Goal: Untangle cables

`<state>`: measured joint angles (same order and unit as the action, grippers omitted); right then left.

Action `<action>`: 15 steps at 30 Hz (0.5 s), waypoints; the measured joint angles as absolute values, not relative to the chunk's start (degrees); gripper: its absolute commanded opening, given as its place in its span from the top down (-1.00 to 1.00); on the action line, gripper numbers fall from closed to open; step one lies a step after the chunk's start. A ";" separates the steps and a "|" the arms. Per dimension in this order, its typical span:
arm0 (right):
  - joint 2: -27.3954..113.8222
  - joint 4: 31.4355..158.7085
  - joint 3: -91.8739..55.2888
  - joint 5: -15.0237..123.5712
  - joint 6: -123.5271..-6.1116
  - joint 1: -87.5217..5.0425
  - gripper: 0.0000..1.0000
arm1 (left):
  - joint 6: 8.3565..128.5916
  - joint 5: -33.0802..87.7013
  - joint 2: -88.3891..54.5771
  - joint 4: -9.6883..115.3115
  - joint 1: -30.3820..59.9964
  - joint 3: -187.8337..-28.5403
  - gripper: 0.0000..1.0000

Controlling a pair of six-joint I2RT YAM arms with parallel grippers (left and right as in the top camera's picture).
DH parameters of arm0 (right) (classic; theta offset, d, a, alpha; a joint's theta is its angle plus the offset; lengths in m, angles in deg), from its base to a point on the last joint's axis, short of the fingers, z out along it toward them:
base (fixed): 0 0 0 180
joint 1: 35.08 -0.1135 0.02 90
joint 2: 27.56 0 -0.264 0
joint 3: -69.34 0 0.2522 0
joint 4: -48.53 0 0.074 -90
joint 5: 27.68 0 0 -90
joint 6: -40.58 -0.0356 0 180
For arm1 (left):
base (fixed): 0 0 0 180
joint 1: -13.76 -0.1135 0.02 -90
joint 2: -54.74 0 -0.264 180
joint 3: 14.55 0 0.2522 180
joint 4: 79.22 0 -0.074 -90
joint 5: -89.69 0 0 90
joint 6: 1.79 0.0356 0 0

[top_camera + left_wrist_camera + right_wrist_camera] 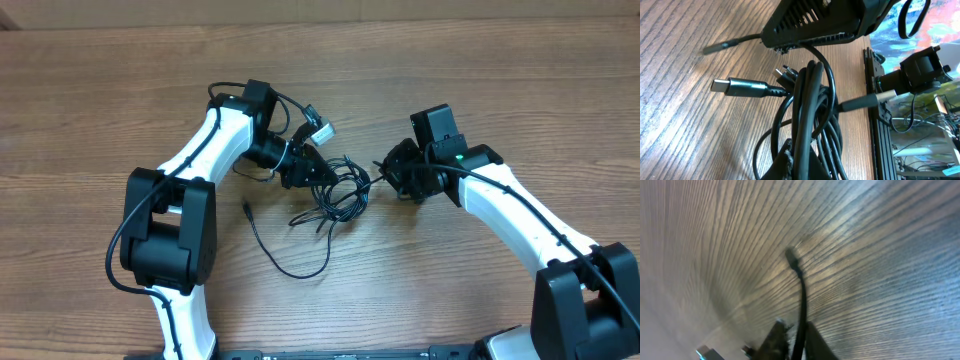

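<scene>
The cables (pixel 340 192) are seen from overhead as a loose black tangle near the middle of the wooden table (pixel 120 90), lying between the two arms. The left pincer (pixel 308 168) is set against the left edge of the tangle and the right pincer (pixel 390 172) against its right edge, so that the knot is flanked on both sides. One strand (pixel 285 262) is let out from the tangle toward the near-left; it is laid in an open curve on the table and ends in a small plug (pixel 246 208) well apart from both pincers. In the left wrist view the left pincer is shown pressed together on the cables (pixel 807 115): several looped strands are gathered into a thick bundle that runs up from between the two fingers at the bottom edge. A metal-tipped plug (pixel 730 86) is held out sideways from this bundle, just above the wood grain, and a second, smaller plug end (pixel 782 72) is seen just beside it. In the right wrist view the right pincer (pixel 795 347) is shown closed, with a single thin cord (pixel 802 300) pinched between its fingers (pixel 772 340). From the grip the cord is carried away over the table to a small dark tip (pixel 790 256). Whether that tip touches the table cannot be told, since the picture is blurred.
</scene>
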<state>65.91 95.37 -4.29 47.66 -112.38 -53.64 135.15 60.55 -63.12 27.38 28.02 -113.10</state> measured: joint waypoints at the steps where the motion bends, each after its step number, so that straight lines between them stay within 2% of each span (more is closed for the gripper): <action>1: 65.91 95.39 -4.29 47.71 -112.47 -53.64 0.93 | 135.15 60.55 -63.12 27.38 28.02 -113.10 0.91; 15: 65.23 95.26 -4.29 47.27 -112.16 -53.64 0.93 | 134.01 60.58 -63.12 28.36 28.02 -113.10 0.92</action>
